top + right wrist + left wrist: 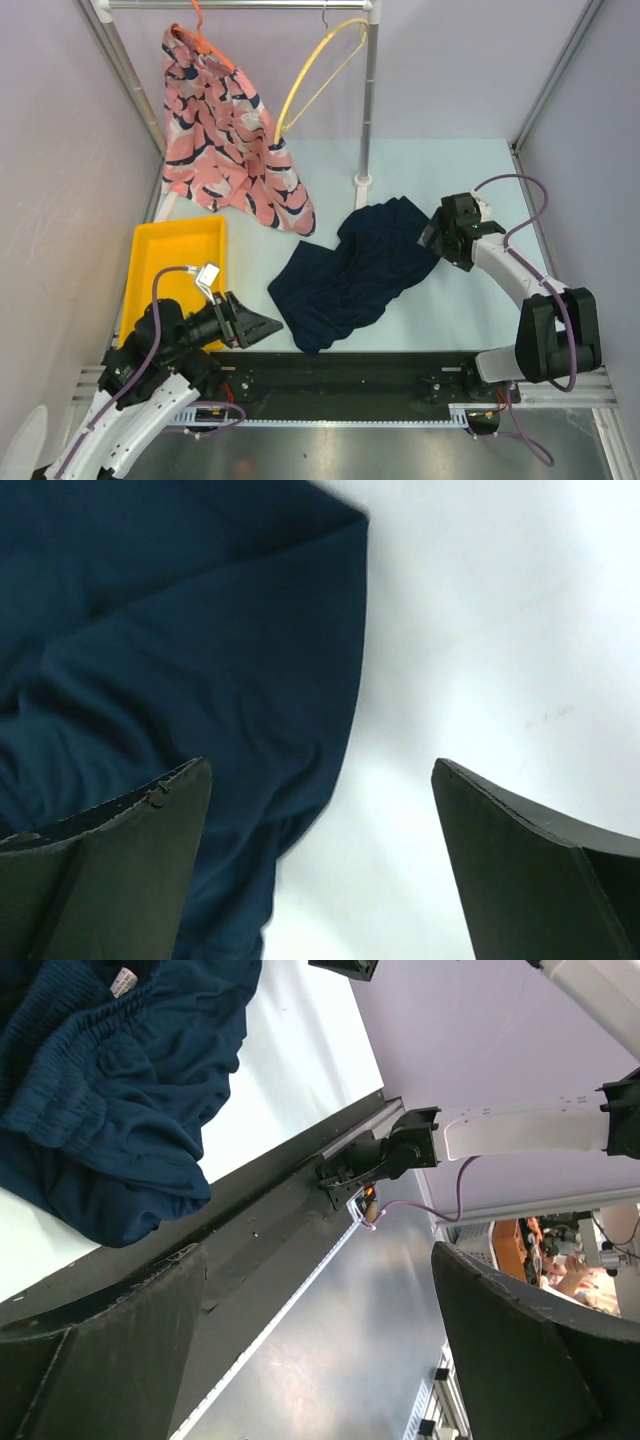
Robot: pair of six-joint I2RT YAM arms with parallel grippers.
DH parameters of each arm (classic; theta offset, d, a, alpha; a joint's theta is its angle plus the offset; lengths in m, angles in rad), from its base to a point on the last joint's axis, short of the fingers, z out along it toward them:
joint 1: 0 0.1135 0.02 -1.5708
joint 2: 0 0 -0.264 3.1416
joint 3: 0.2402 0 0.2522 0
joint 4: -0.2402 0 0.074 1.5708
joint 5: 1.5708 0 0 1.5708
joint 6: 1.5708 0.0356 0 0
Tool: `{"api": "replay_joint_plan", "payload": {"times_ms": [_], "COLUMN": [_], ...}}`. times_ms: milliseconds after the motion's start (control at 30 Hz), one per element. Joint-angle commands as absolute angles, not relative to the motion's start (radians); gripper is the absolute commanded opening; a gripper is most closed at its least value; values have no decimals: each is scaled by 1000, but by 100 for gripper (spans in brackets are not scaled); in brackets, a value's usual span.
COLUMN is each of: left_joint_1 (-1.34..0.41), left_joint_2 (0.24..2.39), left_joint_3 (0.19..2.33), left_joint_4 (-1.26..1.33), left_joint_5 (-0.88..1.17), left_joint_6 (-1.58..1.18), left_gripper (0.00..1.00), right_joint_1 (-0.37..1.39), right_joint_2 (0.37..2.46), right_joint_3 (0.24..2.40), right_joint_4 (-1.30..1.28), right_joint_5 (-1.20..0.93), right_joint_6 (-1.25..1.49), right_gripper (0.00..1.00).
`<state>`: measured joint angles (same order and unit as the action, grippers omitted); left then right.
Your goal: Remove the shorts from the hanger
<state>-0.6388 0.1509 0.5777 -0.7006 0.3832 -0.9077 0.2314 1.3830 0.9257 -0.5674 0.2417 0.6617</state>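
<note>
Right pincer (434,238): jaws apart, nothing between them, low over the tabletop (450,170) at the right edge of the navy shorts (350,275). Its wrist view shows cloth beneath one finger and bare surface beneath the other. Left pincer (272,326): also spread and empty, near the front edge beside the yellow tray (165,255), pointing right toward the near end of the navy shorts.

Navy shorts: off the hanger, crumpled on the tabletop, long axis running near-left to far-right. Yellow hanger (318,68) hangs bare on the rail (240,5).

Pink printed shorts (225,140): on the orange hanger (205,40) at the far-left of the rail, draping down and rightward. Whether the hem touches the tabletop, cannot tell.

Judgement: one pair done, and the pink pair is not part of the job. The pink pair lies far and left of both pincers. The left arm is on its side and nearer, with the shorts beyond the tray.
</note>
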Motion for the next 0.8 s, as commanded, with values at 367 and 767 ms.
{"api": "replay_joint_plan", "payload": {"times_ms": [367, 767], "left_joint_1": [-641, -641], "left_joint_2": [101, 72], "left_joint_3": [664, 663], "left_joint_4": [-793, -827], "left_joint_5": [330, 316], "left_joint_6": [-930, -943], "left_gripper": [98, 98], "right_joint_1": [75, 83], "right_joint_2": [1584, 1658], "right_joint_3": [900, 900], "right_joint_4": [-230, -179], "right_joint_5": [101, 86], "right_joint_6": [605, 561], "right_gripper": [77, 27]}}
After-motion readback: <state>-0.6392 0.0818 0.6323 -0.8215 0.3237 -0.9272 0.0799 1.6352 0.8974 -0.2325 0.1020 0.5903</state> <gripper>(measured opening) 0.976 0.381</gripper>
